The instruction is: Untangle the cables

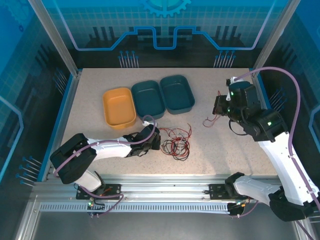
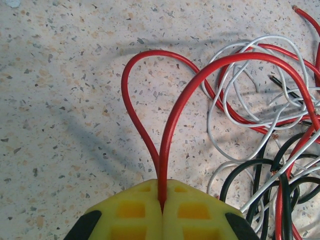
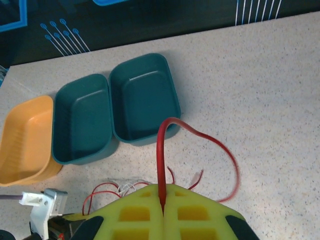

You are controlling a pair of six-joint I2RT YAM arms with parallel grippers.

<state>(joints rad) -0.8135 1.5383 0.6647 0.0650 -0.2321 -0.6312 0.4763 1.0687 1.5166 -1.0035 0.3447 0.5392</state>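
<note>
Both pincers are clamped on red wire. My left gripper (image 2: 161, 200) pinches a red loop (image 2: 175, 107) at the edge of the tangle (image 1: 175, 142) of red, white and black cables mid-table, which I judge anchors the pile. My right gripper (image 3: 162, 200) holds a red strand (image 3: 161, 150) raised off to the right, near the teal bins (image 3: 142, 105), probably to draw it clear.

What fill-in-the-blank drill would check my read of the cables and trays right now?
The left jaws pinch a cable coloured ___. The right jaws pinch a cable coloured ___. The tray beside the two teal trays is coloured ___. Missing words: red; red; orange.
</note>
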